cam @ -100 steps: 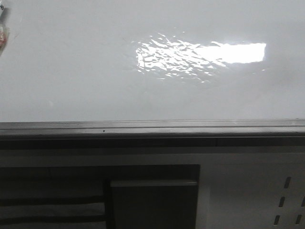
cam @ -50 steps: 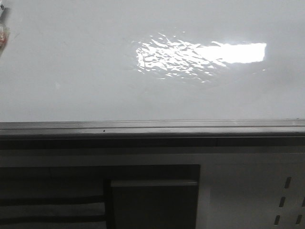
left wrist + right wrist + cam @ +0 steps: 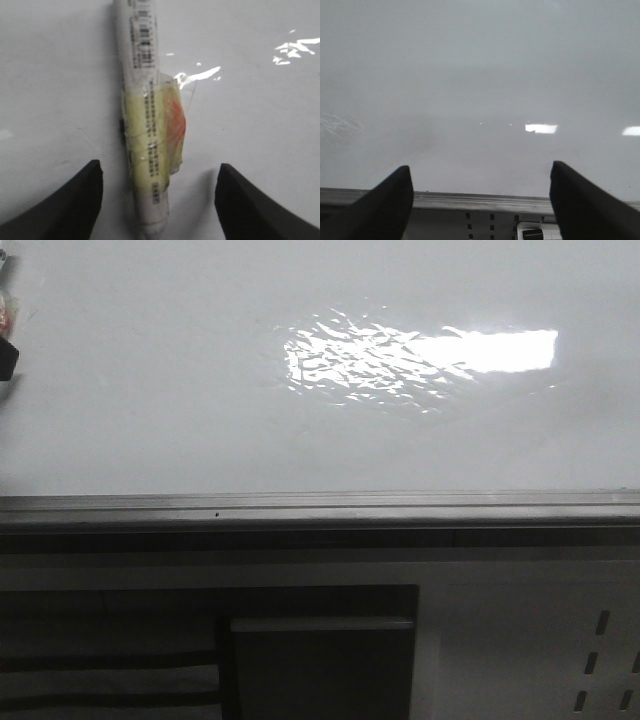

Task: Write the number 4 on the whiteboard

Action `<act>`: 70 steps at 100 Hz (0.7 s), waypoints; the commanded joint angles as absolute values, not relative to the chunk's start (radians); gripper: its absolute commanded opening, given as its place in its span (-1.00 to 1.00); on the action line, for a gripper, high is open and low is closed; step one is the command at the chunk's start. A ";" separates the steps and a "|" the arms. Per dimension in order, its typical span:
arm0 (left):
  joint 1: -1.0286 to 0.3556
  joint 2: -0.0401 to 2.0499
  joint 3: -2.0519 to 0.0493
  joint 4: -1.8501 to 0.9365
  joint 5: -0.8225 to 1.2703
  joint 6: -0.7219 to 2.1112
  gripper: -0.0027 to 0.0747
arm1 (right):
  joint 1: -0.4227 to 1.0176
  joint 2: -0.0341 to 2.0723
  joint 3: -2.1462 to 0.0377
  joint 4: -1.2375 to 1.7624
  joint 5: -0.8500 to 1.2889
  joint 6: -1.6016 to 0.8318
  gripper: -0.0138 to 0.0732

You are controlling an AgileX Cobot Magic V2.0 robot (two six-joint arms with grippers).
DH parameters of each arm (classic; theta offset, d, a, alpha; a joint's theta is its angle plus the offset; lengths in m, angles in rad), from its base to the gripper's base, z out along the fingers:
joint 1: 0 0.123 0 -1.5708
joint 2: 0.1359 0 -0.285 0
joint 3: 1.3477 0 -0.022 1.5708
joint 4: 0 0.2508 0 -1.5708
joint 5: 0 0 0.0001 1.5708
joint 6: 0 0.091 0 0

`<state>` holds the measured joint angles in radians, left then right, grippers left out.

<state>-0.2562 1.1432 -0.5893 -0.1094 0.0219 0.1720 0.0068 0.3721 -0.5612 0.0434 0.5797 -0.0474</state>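
My left pincer stands partly open, its dark fingers well apart on either side of a white marker wrapped in yellowish tape; neither finger touches it, and the marker points at the whiteboard. My right pincer is spread wide and empty, facing the whiteboard above its grey bottom rail. In the front view the board shows a bright glare patch; I see no written 4 on it.

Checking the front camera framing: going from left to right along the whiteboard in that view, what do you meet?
Dark object at the left edge → plain whiteboard → bright glare patch.
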 commanded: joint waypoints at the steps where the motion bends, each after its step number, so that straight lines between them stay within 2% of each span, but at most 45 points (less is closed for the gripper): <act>1: -0.260 1.144 -0.615 -0.112 -0.067 0.171 0.20 | 0.001 0.389 -0.587 0.044 0.503 -0.052 0.49; 7: -0.260 1.144 -0.615 -0.112 -0.070 0.171 0.18 | 0.001 0.389 -0.587 0.044 0.503 -0.052 0.49; 14: -0.260 1.142 -0.615 -0.112 -0.070 0.171 0.05 | 0.001 0.389 -0.587 0.044 0.503 -0.052 0.49; 33: -0.260 1.136 -0.615 -0.112 -0.070 0.171 -0.48 | 0.001 0.389 -0.587 0.044 0.507 -0.052 0.49; 45: -0.260 1.136 -0.615 -0.112 -0.070 0.171 -0.73 | 0.001 0.389 -0.587 0.044 0.507 -0.052 0.49; 61: -0.260 1.136 -0.615 -0.121 -0.062 0.171 -0.96 | 0.001 0.389 -0.587 0.044 0.529 -0.052 0.49; 70: -0.260 1.136 -0.617 -0.121 -0.055 0.171 -0.98 | 0.001 0.389 -0.592 0.048 0.543 -0.052 0.49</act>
<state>-0.2562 1.1501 -0.5893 -0.1116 0.0000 0.1724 0.0068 0.3721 -0.5612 0.0434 0.5942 -0.0474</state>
